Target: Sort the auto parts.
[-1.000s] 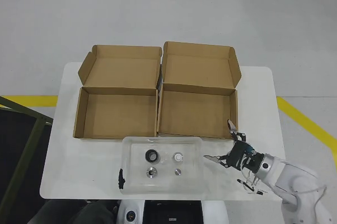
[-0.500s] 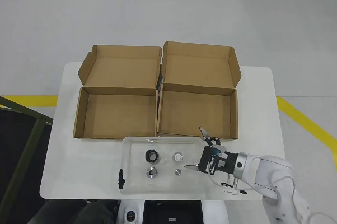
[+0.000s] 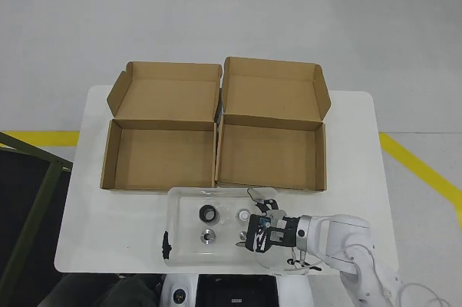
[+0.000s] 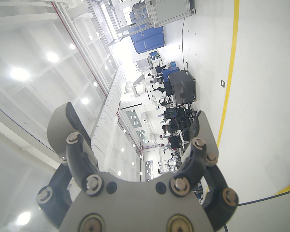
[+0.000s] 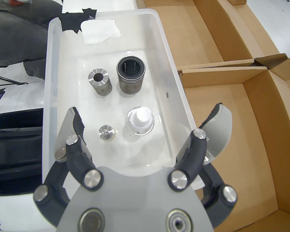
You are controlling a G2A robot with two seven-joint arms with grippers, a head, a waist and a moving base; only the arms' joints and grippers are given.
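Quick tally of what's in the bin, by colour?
black bearing: 1
silver parts: 2
white-capped part: 1
Total in the bin: 4

My R gripper point(image 3: 246, 219) hangs over the right end of the clear bin point(image 3: 186, 201), fingers spread wide, one tip twd the boxes, other twd the table's front edge. In bin: black bearing point(image 3: 209, 212), grey cyl point(image 3: 208, 236) just in front of it, then white-capped part point(image 3: 245, 216) and small metal piece point(image 3: 244, 236) btwn my fingers. Black tape point(image 3: 166, 247) on bin's front-left corner. Two open cardboard boxes side by side just behind bin: L box point(image 3: 162, 157), R box point(image 3: 269, 157), lids folded back. All on white table point(image 3: 85, 222).
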